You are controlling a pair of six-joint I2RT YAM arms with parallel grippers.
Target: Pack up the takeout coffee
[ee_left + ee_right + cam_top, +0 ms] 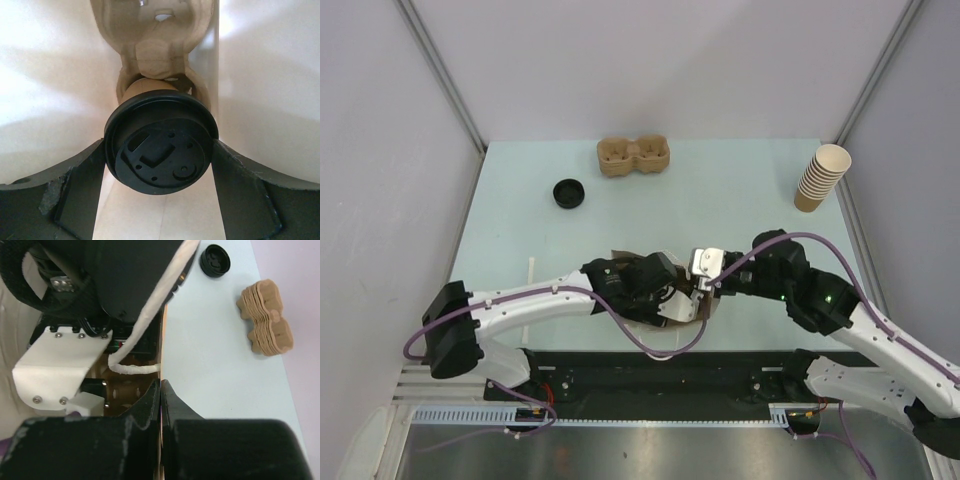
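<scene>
1. My left gripper is reaching down inside the paper bag, spread wide and clasping the takeout coffee — both fingers are pressing on opposite sides of its black lid;
2. The coffee is sitting deep in the bag, lid facing my wrist, its far end meeting a pulp tray;
3. My right gripper is clenched tight, pinching the bag's thin upper edge just below its white twisted handle;
4. The lid is showing raised moulded shapes — I cannot make them out as writing.
</scene>
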